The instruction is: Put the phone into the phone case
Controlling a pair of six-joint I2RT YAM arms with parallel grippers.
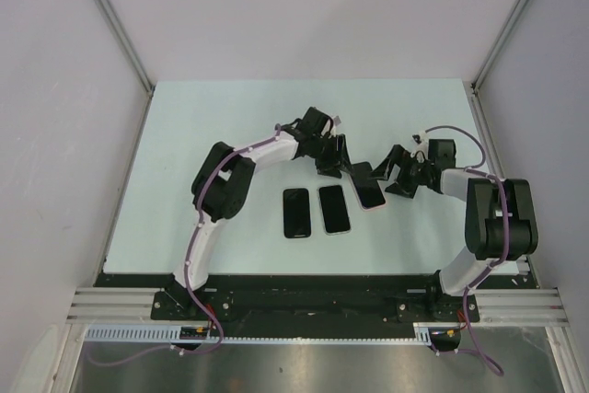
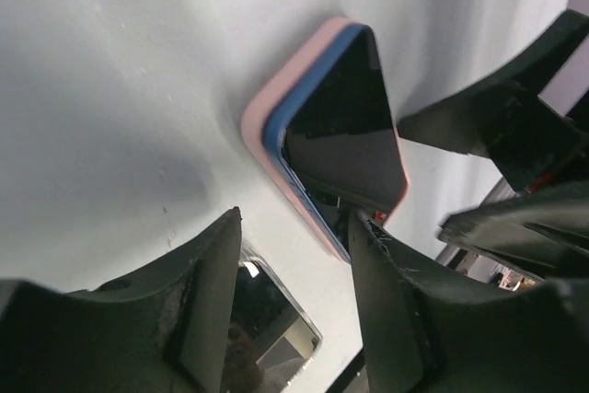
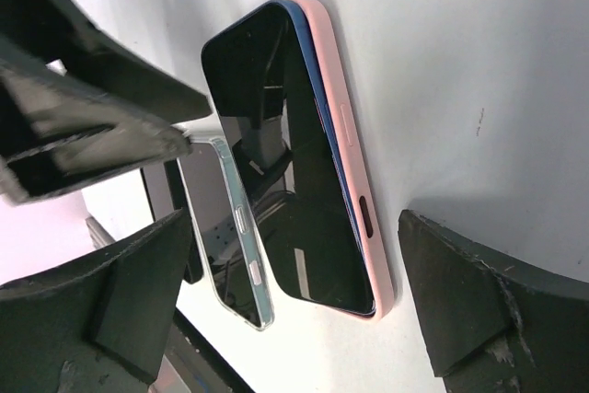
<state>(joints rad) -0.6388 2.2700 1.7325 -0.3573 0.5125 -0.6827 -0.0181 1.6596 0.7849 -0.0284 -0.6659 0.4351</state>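
A blue phone with a black screen (image 1: pixel 369 190) lies on the table in a pink case (image 2: pixel 260 123). It is only partly seated: its blue edge stands proud of the case rim in the left wrist view (image 2: pixel 345 126) and the right wrist view (image 3: pixel 276 154). The case (image 3: pixel 354 158) lies flat under it. My left gripper (image 1: pixel 338 165) is open at the phone's far-left end, with one fingertip (image 2: pixel 363 227) against the phone's corner. My right gripper (image 1: pixel 398 181) is open and empty, its jaws standing apart on either side of the phone's near end (image 3: pixel 294 227).
A phone in a clear case (image 1: pixel 335 209) lies just left of the pink one and shows in both wrist views (image 2: pixel 271 319) (image 3: pixel 235 227). A black phone (image 1: pixel 295 213) lies further left. The two grippers are close together over the table's middle.
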